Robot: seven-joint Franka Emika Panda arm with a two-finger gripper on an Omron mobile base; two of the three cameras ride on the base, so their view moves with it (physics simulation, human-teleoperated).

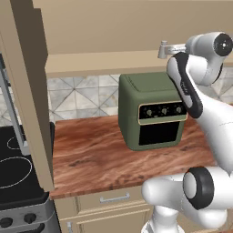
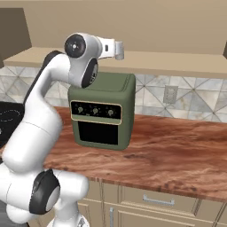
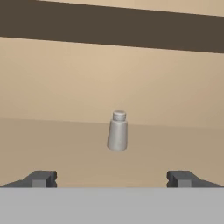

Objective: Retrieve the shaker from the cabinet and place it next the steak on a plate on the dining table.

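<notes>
The robot's claw (image 3: 112, 179) is spread wide and empty, pointing into the open tan cabinet (image 3: 65, 78). The small pale grey shaker (image 3: 117, 131) stands upright on the cabinet shelf straight ahead of the claw, centred between its fingertips but not yet within reach. The task looks barely begun: grasping, carrying and placing beside the steak all remain.

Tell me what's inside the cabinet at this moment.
One shaker stands upright on the cabinet floor, alone, ahead of the open gripper. The hand view frames just that stretch; the cabinet's sides lie outside it.
</notes>
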